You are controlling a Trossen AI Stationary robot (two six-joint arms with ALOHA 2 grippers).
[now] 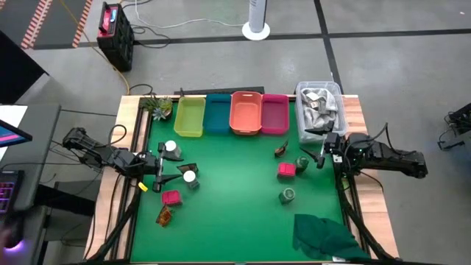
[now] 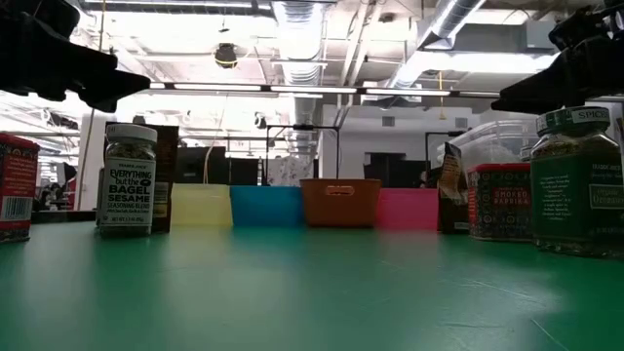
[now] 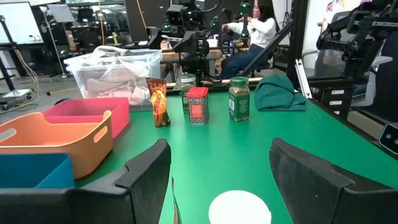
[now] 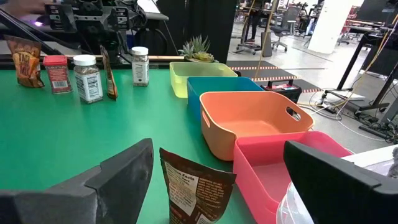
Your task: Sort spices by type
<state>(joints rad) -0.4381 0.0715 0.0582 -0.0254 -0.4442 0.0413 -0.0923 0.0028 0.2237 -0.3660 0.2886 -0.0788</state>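
Sorting looks unstarted: the spices stand scattered on the mat. The left gripper hovers open over a white-capped jar, the right gripper open beside a brown packet. Beyond, the bins are empty.

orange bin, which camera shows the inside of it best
The right wrist view: the orange bin sits close and its bare inside shows. The high view shows it small from above; the left wrist view shows only part; the low view only its outer wall.

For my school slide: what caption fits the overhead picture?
Two open grippers, left and right, hover over spices by four bins.
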